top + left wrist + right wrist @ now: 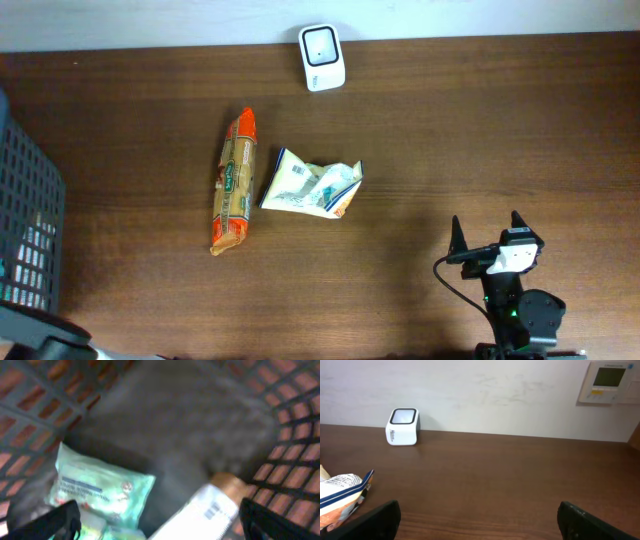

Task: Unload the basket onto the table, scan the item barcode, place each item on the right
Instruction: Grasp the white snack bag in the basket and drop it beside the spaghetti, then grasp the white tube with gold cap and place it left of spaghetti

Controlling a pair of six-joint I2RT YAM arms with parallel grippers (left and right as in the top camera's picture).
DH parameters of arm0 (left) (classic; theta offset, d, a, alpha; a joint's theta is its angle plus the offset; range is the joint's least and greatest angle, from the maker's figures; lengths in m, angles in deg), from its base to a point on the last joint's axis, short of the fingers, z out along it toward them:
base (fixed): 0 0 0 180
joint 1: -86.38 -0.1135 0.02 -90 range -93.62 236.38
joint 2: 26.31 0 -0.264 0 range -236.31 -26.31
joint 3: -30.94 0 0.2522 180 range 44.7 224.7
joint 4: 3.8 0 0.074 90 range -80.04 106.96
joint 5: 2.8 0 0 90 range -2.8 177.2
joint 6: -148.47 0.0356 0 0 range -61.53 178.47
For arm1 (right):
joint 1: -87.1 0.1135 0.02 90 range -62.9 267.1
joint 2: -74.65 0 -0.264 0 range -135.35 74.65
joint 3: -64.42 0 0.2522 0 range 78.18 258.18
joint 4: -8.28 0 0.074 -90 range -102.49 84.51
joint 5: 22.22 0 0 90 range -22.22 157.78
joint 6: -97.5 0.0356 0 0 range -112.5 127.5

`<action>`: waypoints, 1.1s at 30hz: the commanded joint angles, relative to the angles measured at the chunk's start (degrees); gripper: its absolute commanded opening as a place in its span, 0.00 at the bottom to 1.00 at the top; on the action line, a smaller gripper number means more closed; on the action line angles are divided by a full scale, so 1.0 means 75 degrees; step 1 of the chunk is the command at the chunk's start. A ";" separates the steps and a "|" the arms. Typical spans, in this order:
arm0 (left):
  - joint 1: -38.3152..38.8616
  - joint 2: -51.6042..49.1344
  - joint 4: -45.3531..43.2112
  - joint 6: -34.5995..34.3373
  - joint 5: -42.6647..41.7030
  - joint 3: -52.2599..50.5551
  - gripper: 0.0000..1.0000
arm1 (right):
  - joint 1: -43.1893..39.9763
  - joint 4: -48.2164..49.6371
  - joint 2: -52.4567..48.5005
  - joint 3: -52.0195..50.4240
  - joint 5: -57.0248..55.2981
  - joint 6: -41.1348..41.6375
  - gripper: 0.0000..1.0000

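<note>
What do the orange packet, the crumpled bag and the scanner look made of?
Orange packet: likely plastic film, judging by its crimped ends. Crumpled bag: thin printed film, sharply creased. Scanner: smooth white hard plastic, with a dark glossy window.

Colours on the brown table (450,130)
Orange packet (234,182), blue-and-white bag (312,187), white scanner (322,45) with black top, dark grid basket (25,220).

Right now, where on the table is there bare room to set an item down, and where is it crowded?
Bare wood: the whole right side, between scanner, crumpled packet and right gripper; also the strip between basket and orange packet. Crowded: the two packets lie close side by side mid-table.
</note>
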 commanded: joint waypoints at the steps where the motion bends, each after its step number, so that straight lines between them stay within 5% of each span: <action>1: -0.0189 -0.0041 -0.0729 0.1402 -0.0379 -0.0924 1.00 | -0.0055 -0.0026 0.0032 -0.0055 -0.0073 0.0032 0.99; 10: -0.0187 -0.1116 -0.0082 0.3765 -0.1920 -0.1046 1.00 | -0.0055 -0.0026 0.0032 -0.0055 -0.0073 0.0032 0.99; 16: -0.0175 -0.1725 -0.0064 0.3768 -0.2087 -0.1046 0.99 | -0.0055 -0.0026 0.0032 -0.0055 -0.0073 0.0029 0.99; 18: -0.0175 -0.1944 -0.0035 0.3765 -0.2084 -0.1046 0.89 | -0.0055 -0.0026 0.0032 -0.0055 -0.0073 0.0032 0.99; 22: -0.0175 -0.2078 -0.0146 0.3759 -0.2084 -0.1043 0.39 | -0.0055 -0.0026 0.0032 -0.0055 -0.0073 0.0029 0.99; 26: -0.0175 -0.2078 -0.0184 0.3136 -0.2087 -0.0833 0.06 | -0.0055 -0.0026 0.0032 -0.0055 -0.0070 0.0032 0.99; 33: -0.0172 -0.2075 0.1813 0.0367 -0.2579 0.2771 0.00 | -0.0055 -0.0026 0.0032 -0.0055 -0.0073 0.0032 0.99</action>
